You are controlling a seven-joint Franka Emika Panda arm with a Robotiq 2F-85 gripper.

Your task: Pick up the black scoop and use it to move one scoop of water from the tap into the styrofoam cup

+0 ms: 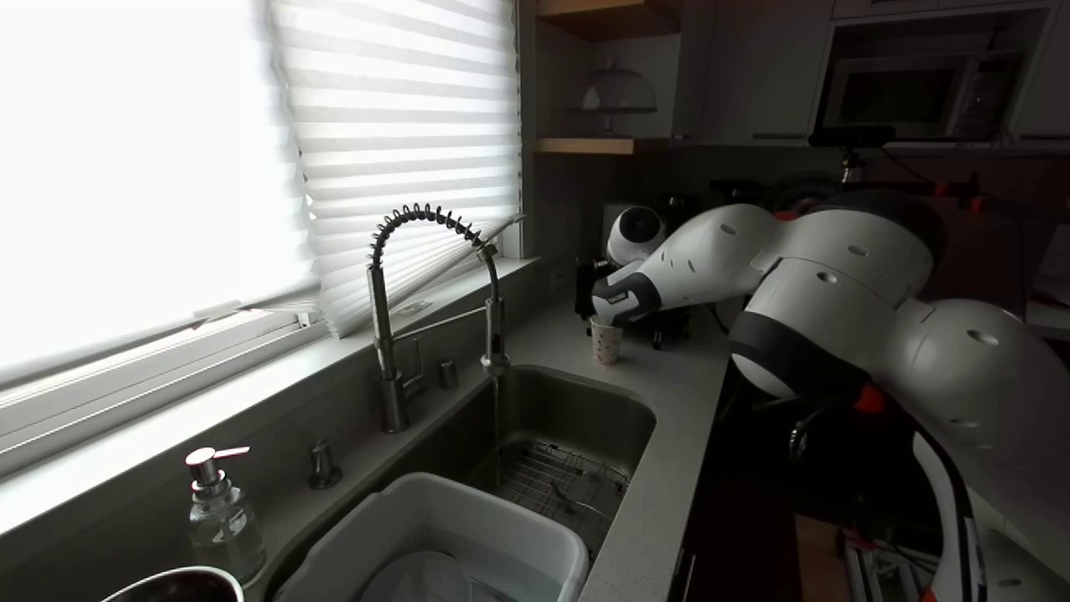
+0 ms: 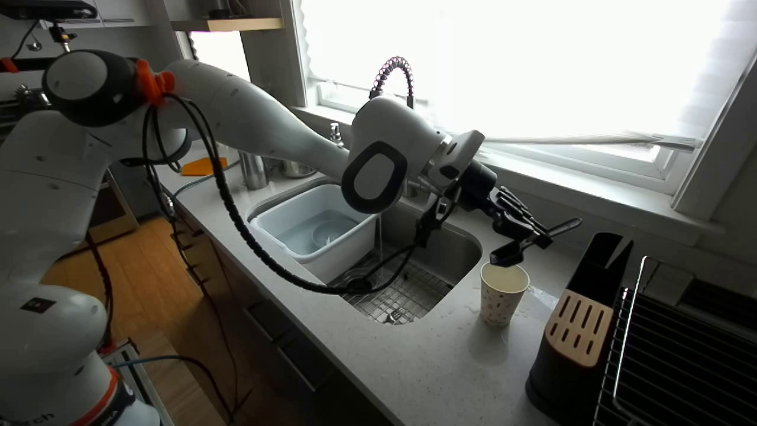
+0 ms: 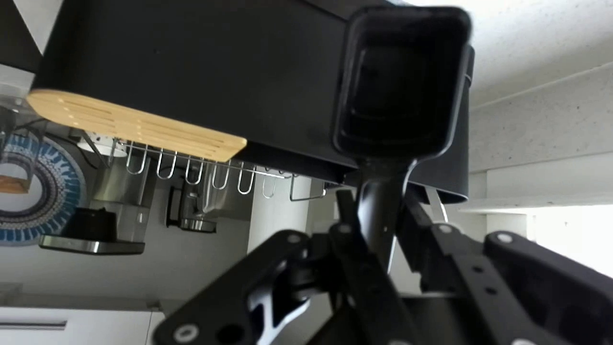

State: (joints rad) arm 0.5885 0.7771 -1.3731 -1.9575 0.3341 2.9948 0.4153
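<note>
Scoop (image 3: 396,115) is pinched at handle (image 2: 566,226) by gripper (image 3: 380,207); bowl (image 2: 507,255) is held approx. over cup (image 2: 501,300), handle slanted up, prob. for pouring.

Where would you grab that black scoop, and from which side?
I'd pinch the black scoop by its narrow handle, coming in at both long flanks, as the gripper does here. The handle looks slim enough to fit between the jaws, and the wide, hollow bowl is left clear for scooping.
</note>
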